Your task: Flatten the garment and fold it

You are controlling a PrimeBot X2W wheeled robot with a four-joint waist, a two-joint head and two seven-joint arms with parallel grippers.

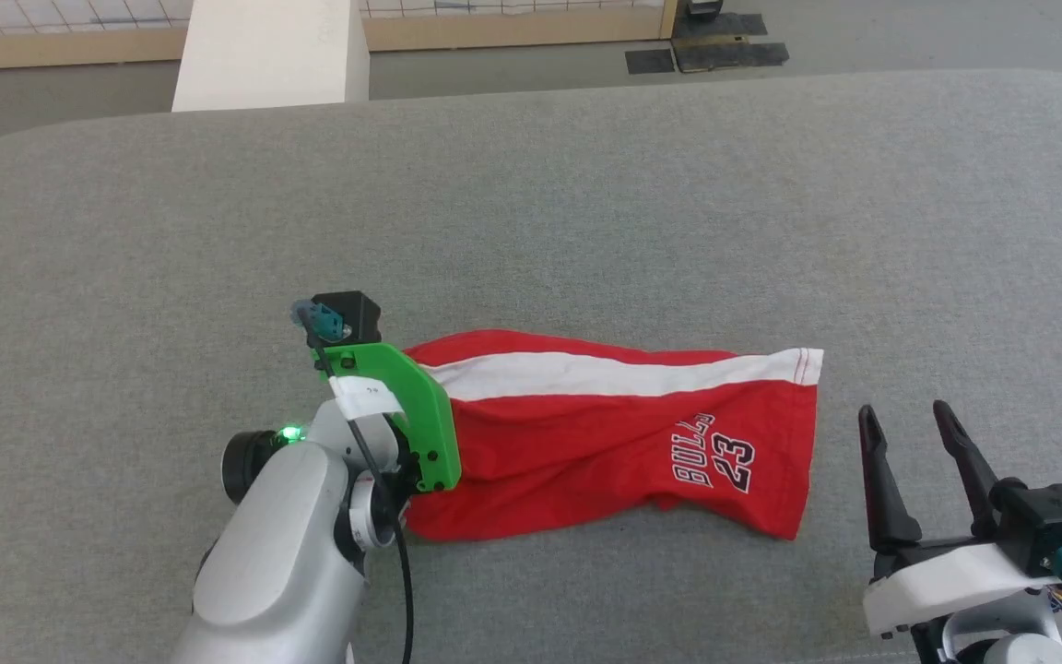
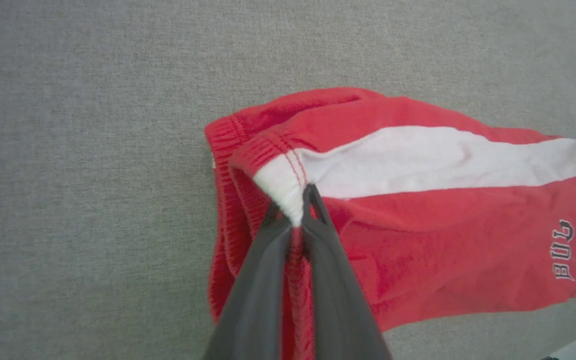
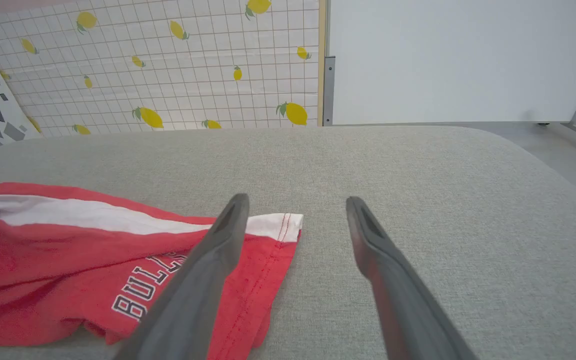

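Head view: one garment (image 1: 605, 433), left hand (image 2: 293, 205) pinching, right hand (image 1: 904, 415) spread.

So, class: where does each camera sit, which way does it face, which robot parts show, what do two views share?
Head view: on the head, facing forward and down at the grey table; left arm, open right gripper.
Left wrist view: above the red shorts, facing down; left gripper shut on the waistband.
Right wrist view: low, facing the lemon-patterned wall; open fingers.
All share the shorts.

grey fabric-covered table (image 1: 586, 203), red shorts (image 1: 605, 443) lying on it, partly flattened
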